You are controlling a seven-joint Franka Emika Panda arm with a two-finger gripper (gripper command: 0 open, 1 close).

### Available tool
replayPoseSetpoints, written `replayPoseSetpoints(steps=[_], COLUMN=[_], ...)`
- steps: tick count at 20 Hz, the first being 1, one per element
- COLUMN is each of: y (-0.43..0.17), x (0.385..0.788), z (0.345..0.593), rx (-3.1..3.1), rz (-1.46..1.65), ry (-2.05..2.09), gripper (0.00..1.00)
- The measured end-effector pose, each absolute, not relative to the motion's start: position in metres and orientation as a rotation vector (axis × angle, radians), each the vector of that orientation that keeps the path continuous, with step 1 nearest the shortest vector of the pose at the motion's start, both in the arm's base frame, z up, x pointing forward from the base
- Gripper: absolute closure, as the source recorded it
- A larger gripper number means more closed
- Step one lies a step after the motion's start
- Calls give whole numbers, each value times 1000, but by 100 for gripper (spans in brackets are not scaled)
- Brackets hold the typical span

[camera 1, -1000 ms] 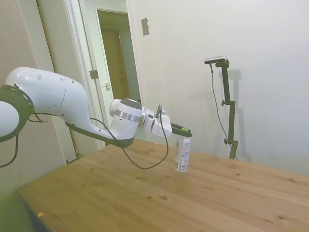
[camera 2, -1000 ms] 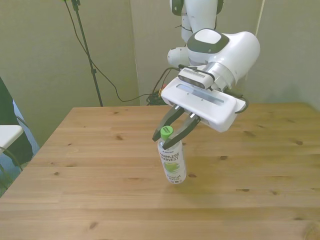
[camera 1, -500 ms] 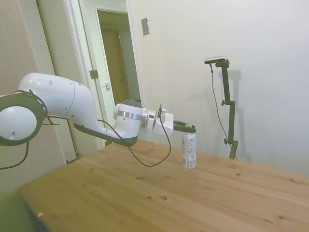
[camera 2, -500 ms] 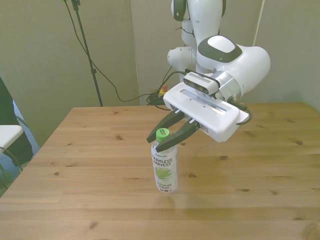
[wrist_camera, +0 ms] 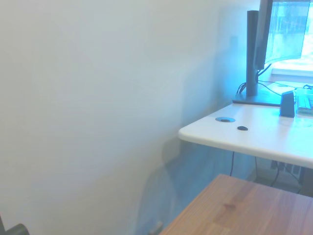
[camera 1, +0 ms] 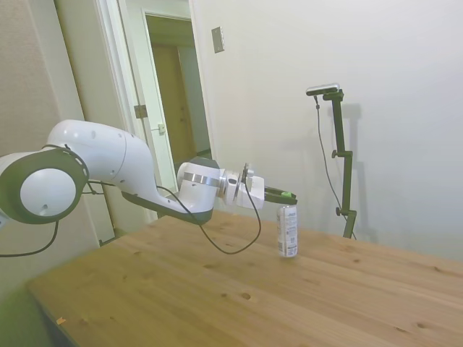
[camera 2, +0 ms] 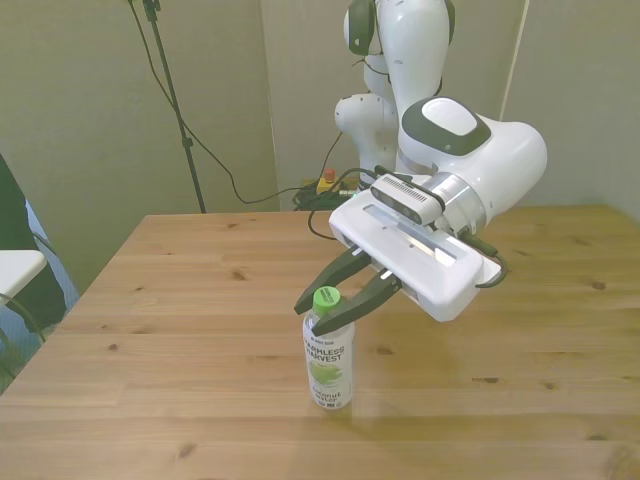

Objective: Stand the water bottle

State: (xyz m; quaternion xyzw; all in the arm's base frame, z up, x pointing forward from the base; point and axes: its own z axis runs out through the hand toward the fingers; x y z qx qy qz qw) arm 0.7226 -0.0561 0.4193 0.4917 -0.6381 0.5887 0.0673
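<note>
1. Water bottle (camera 2: 329, 367) upright on the wooden surface (camera 2: 180, 340), base flat on the boards, green cap (camera 2: 326, 298) on top, white label with dark print facing the front view.
2. In the side view, same water bottle (camera 1: 288, 231) standing straight, toward the far side of the surface (camera 1: 217, 289), near the wall.
3. End effector (camera 2: 331, 305) held nearly level at cap height, reaching in from the front view's right and from the side view's left (camera 1: 288, 196).
4. Dark fingers (camera 2: 372, 294) spread in a V on either side of the cap; no clear gap visible on the front view's left side, the other finger very close to or just touching the neck; contact hard to judge.
5. Nothing lifted: bottle resting on the surface under its own weight.
6. Wrist view: only a pale wall, a white desk (wrist_camera: 254, 134) with a monitor stand (wrist_camera: 252, 54), and a corner of the wooden surface (wrist_camera: 244, 205); bottle out of that picture.
</note>
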Motion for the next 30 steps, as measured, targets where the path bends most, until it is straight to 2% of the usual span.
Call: replayPoseSetpoints(steps=[5, 6, 20, 24, 28, 30], y=[-56, -55, -47, -40, -24, -16], x=[724, 724, 720, 715, 691, 674], z=[411, 411, 404, 409, 414, 424], rx=[1490, 1491, 1517, 1532, 1621, 1695], rz=[1766, 1766, 1745, 1743, 1689, 1657], ry=[-1914, -1913, -1910, -1922, -1965, -1994], gripper=[100, 0, 0, 0, 0, 0])
